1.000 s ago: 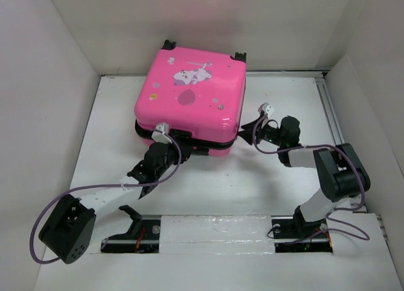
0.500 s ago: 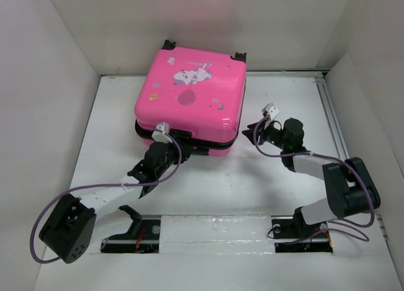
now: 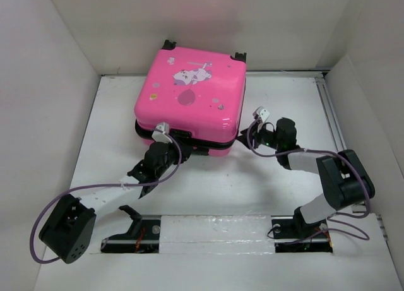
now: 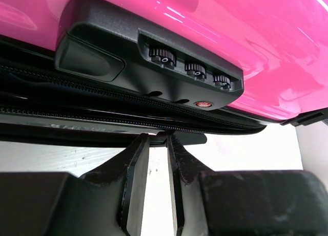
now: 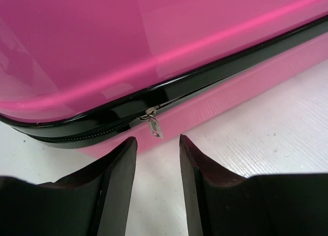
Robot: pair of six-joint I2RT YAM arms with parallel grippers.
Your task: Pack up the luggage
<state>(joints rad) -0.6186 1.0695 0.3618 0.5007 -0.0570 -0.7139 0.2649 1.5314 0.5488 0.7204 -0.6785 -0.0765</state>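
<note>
White desk (image 3: 252,190) is carrying the closed hot-pink hard-shell suitcase (image 3: 189,95) mid-back; we are seemingly zipping it. Right pincer (image 5: 157,140) is gaping before the small silver zipper pull (image 5: 154,124) (untouched) and needs to pinch it next; whether the left pincer (image 4: 158,138) is grasping anything we cannot tell.

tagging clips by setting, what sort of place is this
Likely a robot lab test cell: plain white panel walls box in a white tabletop, and a black left robot arm and right robot arm, bolted at its near edge, work on a hot-pink hard-shell suitcase.
</note>
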